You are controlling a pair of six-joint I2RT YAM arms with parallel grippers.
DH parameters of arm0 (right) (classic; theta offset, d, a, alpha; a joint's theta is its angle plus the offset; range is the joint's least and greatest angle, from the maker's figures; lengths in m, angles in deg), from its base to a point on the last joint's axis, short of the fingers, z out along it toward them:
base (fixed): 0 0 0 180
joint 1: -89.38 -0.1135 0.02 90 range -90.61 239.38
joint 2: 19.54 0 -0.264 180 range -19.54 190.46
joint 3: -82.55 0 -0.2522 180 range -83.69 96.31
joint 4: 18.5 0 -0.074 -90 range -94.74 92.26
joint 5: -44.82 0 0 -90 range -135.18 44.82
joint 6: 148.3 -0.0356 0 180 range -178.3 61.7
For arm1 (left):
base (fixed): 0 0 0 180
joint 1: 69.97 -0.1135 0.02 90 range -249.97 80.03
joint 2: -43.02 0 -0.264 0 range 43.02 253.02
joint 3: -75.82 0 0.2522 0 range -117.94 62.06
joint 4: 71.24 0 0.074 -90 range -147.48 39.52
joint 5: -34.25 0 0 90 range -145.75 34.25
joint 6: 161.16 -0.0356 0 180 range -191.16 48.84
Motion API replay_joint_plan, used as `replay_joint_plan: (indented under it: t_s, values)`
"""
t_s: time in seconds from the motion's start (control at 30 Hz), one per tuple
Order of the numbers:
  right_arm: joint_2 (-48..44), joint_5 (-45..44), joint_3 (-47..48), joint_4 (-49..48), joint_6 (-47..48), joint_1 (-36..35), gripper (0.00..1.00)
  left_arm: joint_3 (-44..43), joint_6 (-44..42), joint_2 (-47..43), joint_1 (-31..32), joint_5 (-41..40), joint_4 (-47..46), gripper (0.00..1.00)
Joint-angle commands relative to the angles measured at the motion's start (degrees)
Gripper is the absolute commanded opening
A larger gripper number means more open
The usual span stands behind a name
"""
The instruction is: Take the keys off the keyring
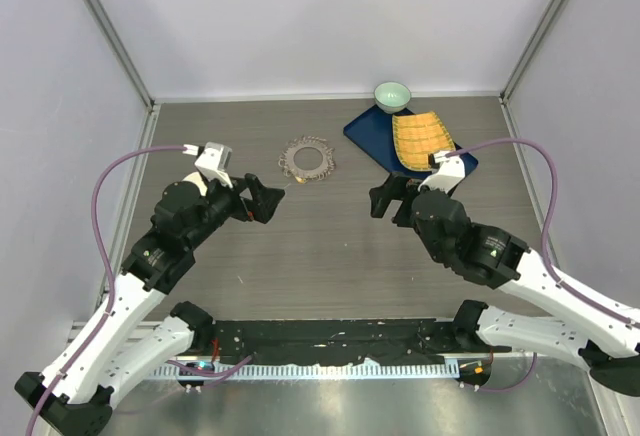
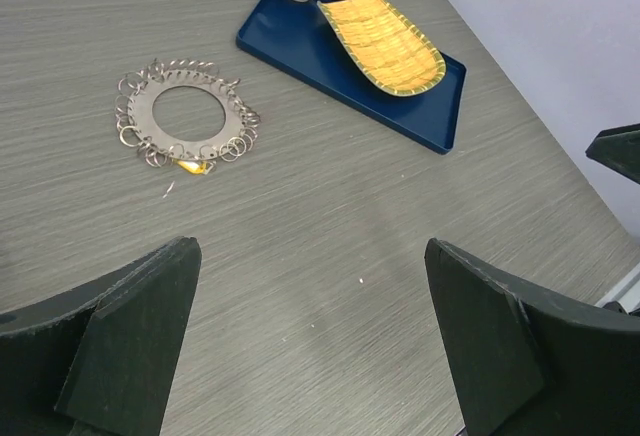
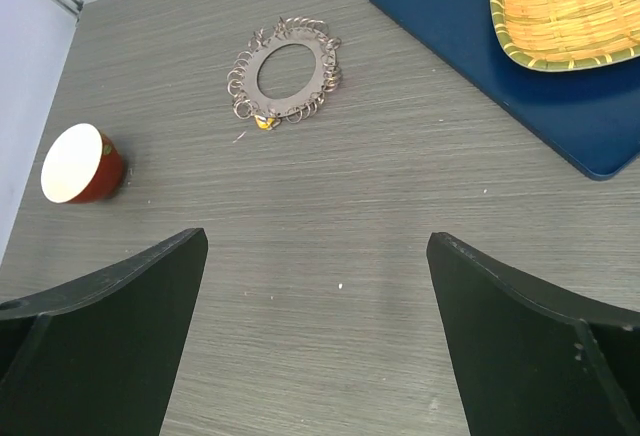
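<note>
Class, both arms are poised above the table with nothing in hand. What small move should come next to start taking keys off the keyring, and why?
Probably bring the left gripper forward and down toward the near edge of the keyring. The keyring lies flat on the table, untouched, with small metal rings fringing it. The right gripper is open and empty too, but the left looks nearer.

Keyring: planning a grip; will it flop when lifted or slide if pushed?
The keyring looks like a flat, rigid band, so it probably stays stiff. Its fringe of small metal rings seems loosely hung, likely to dangle. Lying flat, it should slide, not roll.
</note>
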Motion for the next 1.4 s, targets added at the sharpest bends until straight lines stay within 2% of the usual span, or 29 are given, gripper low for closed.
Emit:
replay_joint_plan:
  t_s: [0.0,0.1,0.23,0.33,0.37,0.43,0.5,0.53,0.57,0.67,0.7,0.77,0.8,0.9,1.17,1.37]
  values:
    - [0.9,-2.5,0.7,-2.9,-0.9,-0.1,1.0,0.0,-0.4,-1.2,-0.1,-1.2,-2.3,1.0]
    - [1.5,-4.5,-0.9,-3.7,-0.8,-0.1,1.0,0.2,-0.6,-1.9,0.0,-2.3,-2.3,1.0]
    - [5.6,-13.3,-3.8,-6.3,-0.9,0.0,1.0,-0.6,-1.1,-1.8,-0.1,-6.1,-0.5,1.0]
    - [13.9,-17.9,-1.6,-8.2,2.7,-0.1,0.98,-0.7,-0.4,-2.6,-0.1,-8.9,-0.1,1.0]
    - [19.3,-17.8,-0.5,-9.3,6.1,-0.1,0.97,-0.5,-0.4,-2.9,-0.1,-9.4,-0.3,1.0]
    - [24.8,-15.3,2.8,-13.6,10.4,0.2,0.95,0.2,-0.3,-4.4,-0.1,-10.8,-0.8,1.0]
    - [32.1,-8.2,4.8,-19.0,16.4,1.3,0.89,0.9,-0.3,-5.4,-0.1,-12.0,-1.7,1.0]
    - [34.4,-5.5,7.0,-20.1,17.3,2.1,0.88,1.3,-0.4,-5.8,-0.1,-13.5,-1.9,1.0]
    - [36.5,1.7,8.2,-21.9,18.0,3.0,0.86,1.5,-0.3,-6.5,-0.1,-14.2,-2.0,1.0]
    - [44.8,10.5,11.9,-25.4,19.6,7.8,0.79,1.6,-0.2,-7.7,-0.1,-16.3,-1.7,1.0]
    - [46.6,13.9,12.7,-26.1,19.6,8.6,0.74,1.6,-0.2,-7.8,-0.1,-16.7,-1.7,1.0]
    - [51.3,16.6,14.6,-27.6,19.6,11.3,0.68,1.8,-0.1,-8.3,-0.1,-17.2,-1.7,0.99]
    - [52.7,19.8,15.2,-28.0,19.5,12.3,0.61,1.8,-0.1,-8.3,-0.1,-17.2,-1.7,1.0]
    - [57.0,22.0,17.1,-29.4,20.7,14.6,0.53,1.5,0.2,-8.4,-0.1,-17.0,-1.4,1.0]
    - [64.8,34.3,21.8,-33.6,21.3,20.4,0.51,1.5,1.1,-7.3,-0.1,-14.1,-1.8,1.0]
    - [71.4,36.1,27.0,-33.1,20.7,22.2,0.51,1.4,1.2,-6.9,-0.1,-13.6,-1.8,1.0]
